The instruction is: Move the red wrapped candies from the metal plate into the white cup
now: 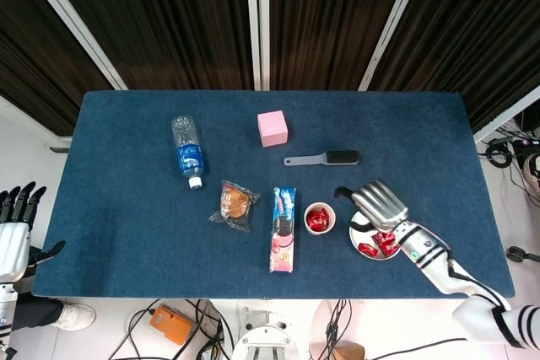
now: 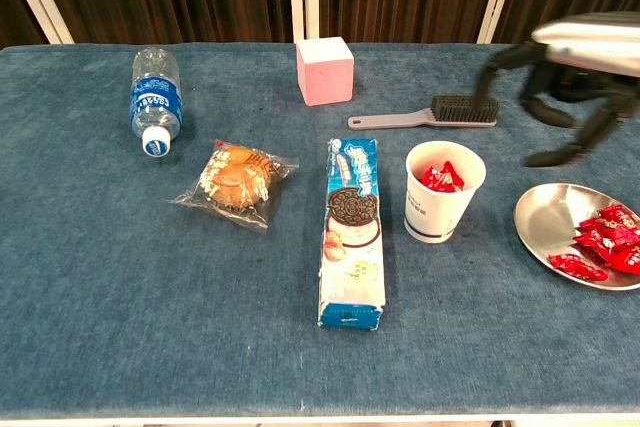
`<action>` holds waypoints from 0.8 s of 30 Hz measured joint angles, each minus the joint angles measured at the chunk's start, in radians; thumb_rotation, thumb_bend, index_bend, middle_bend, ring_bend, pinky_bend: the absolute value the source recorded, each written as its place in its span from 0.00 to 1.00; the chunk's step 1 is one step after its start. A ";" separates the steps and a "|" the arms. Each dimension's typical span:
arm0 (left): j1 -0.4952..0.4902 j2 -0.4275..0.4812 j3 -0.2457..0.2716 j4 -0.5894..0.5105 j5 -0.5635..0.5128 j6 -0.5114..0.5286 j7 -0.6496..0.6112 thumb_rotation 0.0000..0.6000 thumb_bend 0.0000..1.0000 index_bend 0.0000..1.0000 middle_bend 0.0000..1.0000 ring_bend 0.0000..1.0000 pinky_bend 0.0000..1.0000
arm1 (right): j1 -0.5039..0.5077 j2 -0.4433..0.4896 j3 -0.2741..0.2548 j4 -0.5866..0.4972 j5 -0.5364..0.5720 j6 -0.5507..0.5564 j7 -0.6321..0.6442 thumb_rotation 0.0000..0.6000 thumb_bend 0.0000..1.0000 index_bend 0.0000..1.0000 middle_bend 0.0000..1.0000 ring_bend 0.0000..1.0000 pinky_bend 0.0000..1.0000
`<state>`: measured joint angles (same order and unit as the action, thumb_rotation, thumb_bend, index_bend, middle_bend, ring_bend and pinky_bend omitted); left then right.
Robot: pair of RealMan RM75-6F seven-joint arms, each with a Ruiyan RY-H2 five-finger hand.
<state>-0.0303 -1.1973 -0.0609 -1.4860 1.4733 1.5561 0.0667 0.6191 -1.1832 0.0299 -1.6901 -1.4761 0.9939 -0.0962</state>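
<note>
The white cup point(image 2: 443, 195) point(image 1: 320, 218) stands right of the cookie box and holds red wrapped candies point(image 2: 441, 178). A metal plate point(image 2: 548, 224) point(image 1: 358, 232) at the right holds several red wrapped candies point(image 2: 600, 239) point(image 1: 378, 244). My right hand point(image 2: 565, 82) point(image 1: 378, 201) hovers above the plate's left part, right of the cup, fingers spread and blurred, nothing in them. My left hand point(image 1: 17, 218) hangs off the table's left edge, fingers apart and empty.
A cookie box point(image 2: 351, 232) lies left of the cup, a wrapped bun point(image 2: 233, 179) further left. A water bottle point(image 2: 155, 99) lies at the back left. A pink cube point(image 2: 323, 70) and a brush point(image 2: 440, 112) sit behind the cup.
</note>
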 measured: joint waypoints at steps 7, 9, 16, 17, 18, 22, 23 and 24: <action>-0.005 -0.012 0.003 0.001 0.009 -0.003 0.004 1.00 0.02 0.08 0.01 0.00 0.00 | -0.070 0.054 -0.074 0.029 0.076 -0.023 -0.055 1.00 0.32 0.46 0.86 1.00 1.00; -0.004 -0.012 0.003 0.001 0.007 -0.003 0.005 1.00 0.02 0.08 0.01 0.00 0.00 | -0.078 0.057 -0.082 0.042 0.097 -0.040 -0.066 1.00 0.32 0.46 0.86 1.00 1.00; -0.005 -0.009 0.003 -0.008 0.011 0.001 0.012 1.00 0.02 0.08 0.01 0.00 0.00 | -0.073 0.024 -0.083 0.101 0.136 -0.107 -0.084 1.00 0.33 0.48 0.86 1.00 1.00; -0.004 -0.009 0.003 -0.009 0.010 0.001 0.013 1.00 0.02 0.08 0.01 0.00 0.00 | -0.069 0.016 -0.082 0.109 0.137 -0.116 -0.085 1.00 0.33 0.48 0.86 1.00 1.00; -0.004 -0.008 0.003 -0.010 0.009 0.001 0.014 1.00 0.02 0.08 0.01 0.00 0.00 | -0.065 0.009 -0.080 0.116 0.139 -0.124 -0.085 1.00 0.33 0.48 0.86 1.00 1.00; -0.001 -0.005 0.003 -0.012 0.005 0.001 0.016 1.00 0.02 0.08 0.01 0.00 0.00 | -0.049 -0.011 -0.073 0.133 0.143 -0.154 -0.089 1.00 0.33 0.48 0.86 1.00 1.00; 0.000 -0.005 0.003 -0.013 0.004 0.001 0.016 1.00 0.02 0.08 0.01 0.00 0.00 | -0.046 -0.015 -0.073 0.135 0.143 -0.160 -0.091 1.00 0.33 0.48 0.86 1.00 1.00; 0.000 -0.004 0.003 -0.013 0.003 0.002 0.016 1.00 0.02 0.08 0.01 0.00 0.00 | -0.044 -0.017 -0.073 0.137 0.143 -0.165 -0.094 1.00 0.33 0.48 0.86 1.00 1.00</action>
<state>-0.0301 -1.2016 -0.0578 -1.4990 1.4766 1.5581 0.0826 0.5756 -1.2005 -0.0430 -1.5534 -1.3334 0.8287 -0.1904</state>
